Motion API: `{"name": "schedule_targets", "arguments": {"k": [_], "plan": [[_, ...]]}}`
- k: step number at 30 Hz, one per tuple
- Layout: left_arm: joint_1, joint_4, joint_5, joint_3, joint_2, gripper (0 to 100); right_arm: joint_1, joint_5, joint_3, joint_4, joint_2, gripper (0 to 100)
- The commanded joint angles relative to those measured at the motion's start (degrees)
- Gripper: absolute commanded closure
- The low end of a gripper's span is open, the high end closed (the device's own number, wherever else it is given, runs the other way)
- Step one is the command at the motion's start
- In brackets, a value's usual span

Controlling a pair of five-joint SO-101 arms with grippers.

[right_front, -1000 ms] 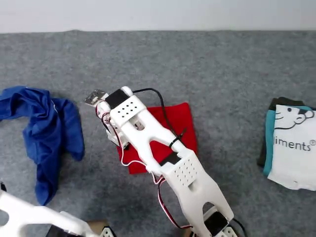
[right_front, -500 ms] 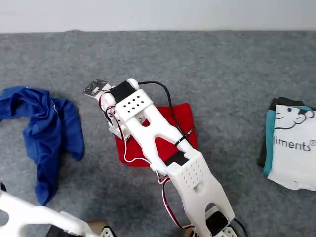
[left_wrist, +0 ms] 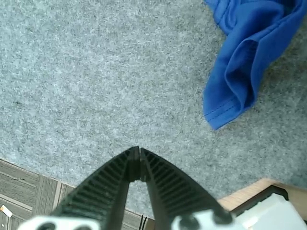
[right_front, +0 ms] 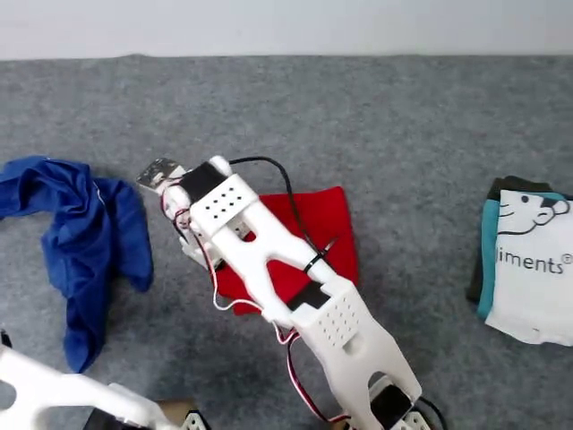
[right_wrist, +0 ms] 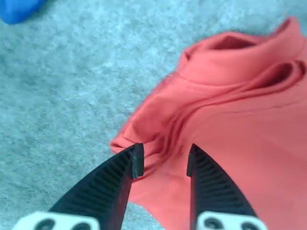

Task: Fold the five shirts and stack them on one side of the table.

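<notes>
At the edge of the red shirt [right_front: 327,224] facing the blue shirt [right_front: 85,233]: right gripper [right_wrist: 164,160], jaws slightly parted and empty, just raised a little, so its grasp for carrying toward the folded stack [right_front: 528,269] likely remains undone; left gripper [left_wrist: 139,155] closed, empty, beyond the blue shirt.

My overhead cam's fixed, looking down over the whole bench [right_front: 403,134]. L wrist cam points down past the left tool [left_wrist: 138,152], fairly close, and shares the blue shirt [left_wrist: 244,62] w/ overhead. R wrist cam looks past the right tool [right_wrist: 164,153], v close on the red shirt [right_wrist: 240,124], also in overhead.
</notes>
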Motion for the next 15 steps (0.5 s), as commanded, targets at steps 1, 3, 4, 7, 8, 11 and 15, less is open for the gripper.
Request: {"name": "schedule_targets", "arguments": {"k": [1,3,4,7,8,11,15], "plan": [[0.5,-0.7,0.1,-0.2,-1.4,100,-1.2,-0.8,-0.2,1.5,-0.4,83.5],[0.5,-0.7,0.1,-0.2,-1.4,100,-1.2,-0.8,-0.2,1.5,0.7,83.5],[0.5,-0.7,0.1,-0.2,-1.4,100,-1.0,-0.7,-0.3,1.6,1.8,83.5],[0.5,-0.7,0.1,-0.2,-1.4,100,0.0,-0.6,-0.3,2.1,5.1,83.7],[0.4,-0.7,0.1,-0.2,-1.4,100,0.5,-0.4,-0.4,2.1,5.8,83.8],[0.4,-0.8,0.1,-0.2,-1.4,100,1.5,-0.3,-0.4,2.1,6.7,88.3],[0.4,-0.8,0.1,-0.2,-1.4,100,2.2,2.9,-0.4,2.1,6.6,99.1]]}}
